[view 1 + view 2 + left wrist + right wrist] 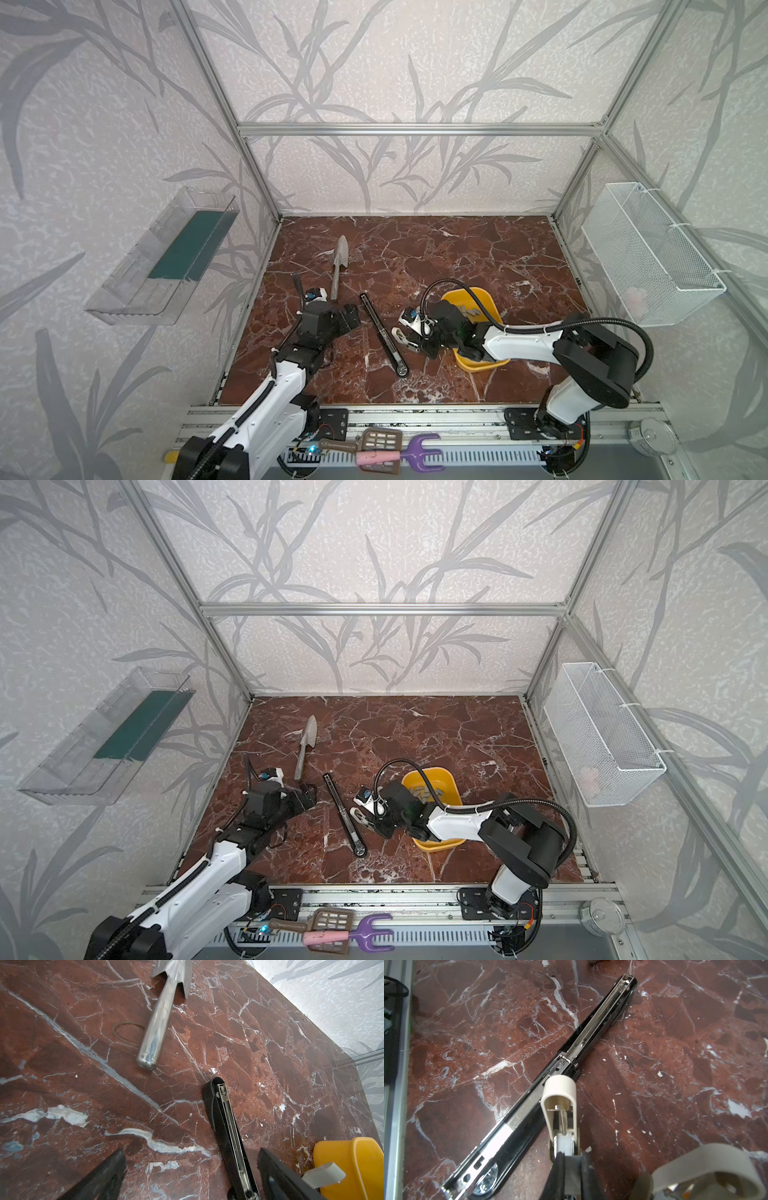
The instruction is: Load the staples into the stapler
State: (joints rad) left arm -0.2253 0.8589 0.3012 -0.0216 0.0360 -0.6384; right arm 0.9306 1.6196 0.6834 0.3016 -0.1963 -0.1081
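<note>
The stapler [383, 333] lies folded open and flat on the marble-patterned tabletop [457, 249]. It runs diagonally through the centre of both top views, silvery rail facing up, so a strip can be laid in from above. The rail looks empty.

The staples [469, 311] are a heap of grey strips in the yellow tray [484, 365], near the stapler's right.

The right gripper [398, 333] extends leftward from over the tray to the stapler's mid-length. In the right wrist view, a cream object [559, 1086] hangs over the hinge at frame centre. The black claw is closed on this object.

The left gripper [351, 316] sits left of the stapler's upper half. Its black claw is spread fully wide and empty, probably placed there to steady the body during loading.
</note>
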